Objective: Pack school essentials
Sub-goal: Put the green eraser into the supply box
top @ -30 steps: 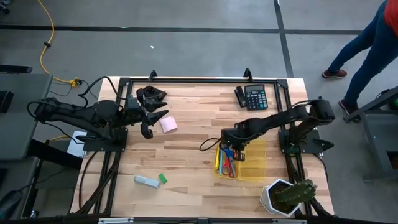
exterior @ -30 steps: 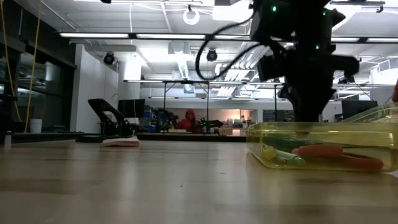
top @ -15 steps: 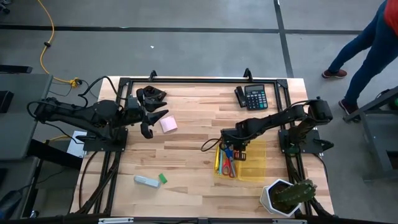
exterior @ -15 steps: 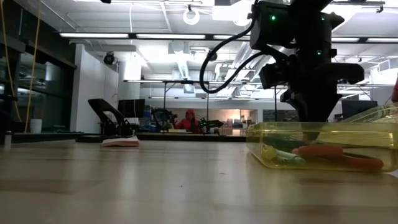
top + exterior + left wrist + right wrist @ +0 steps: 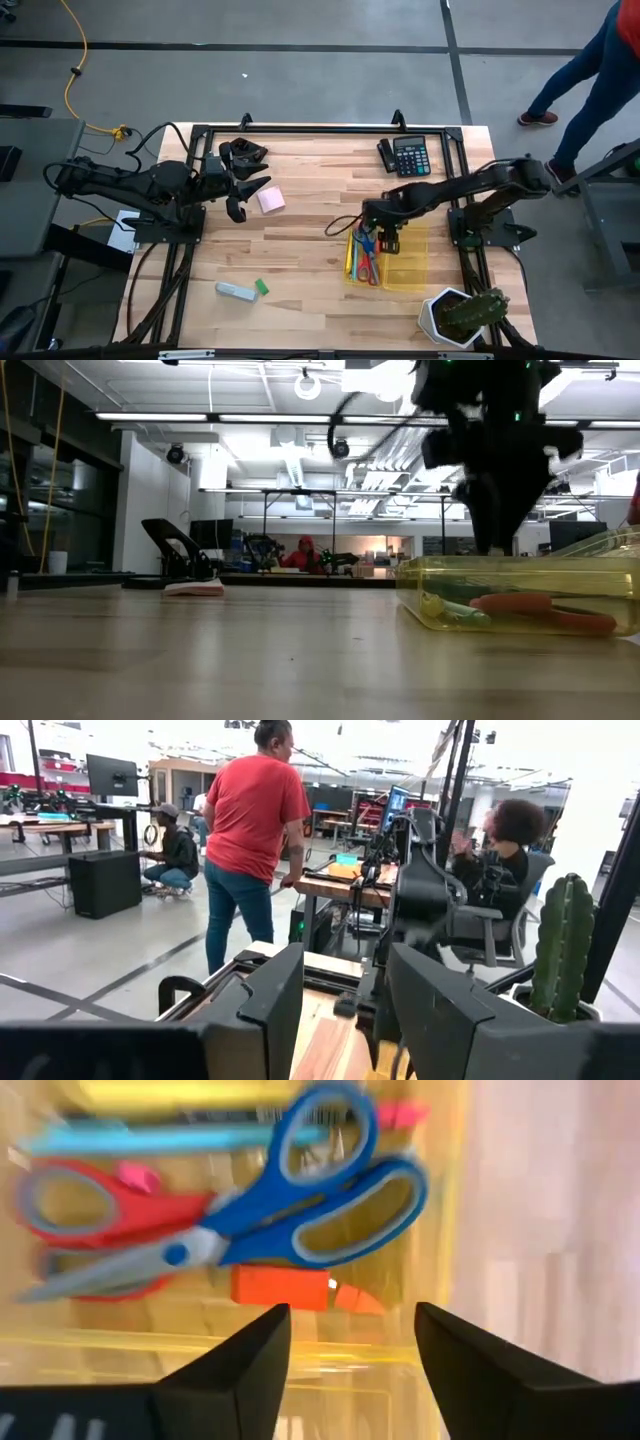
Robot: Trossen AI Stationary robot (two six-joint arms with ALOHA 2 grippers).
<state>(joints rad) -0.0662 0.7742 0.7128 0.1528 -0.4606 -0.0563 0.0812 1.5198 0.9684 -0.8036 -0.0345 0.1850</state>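
The blue-handled scissors are lying in the yellow bin across the red-handled scissors, with a teal pen and a yellow marker beside them. I am holding the right gripper just above the bin's far end, its fingers spread apart and carrying nothing, so the drop looks done to me. To finish this step well, I am planning to lift straight up so the fingers clear the bin wall without dragging it. The left gripper is waiting beside the pink sticky-note pad, fingers parted and empty. I am judging the pad and the green eraser still to be packed. A calculator and a potted cactus are standing near the bin, the cactus close enough to watch.
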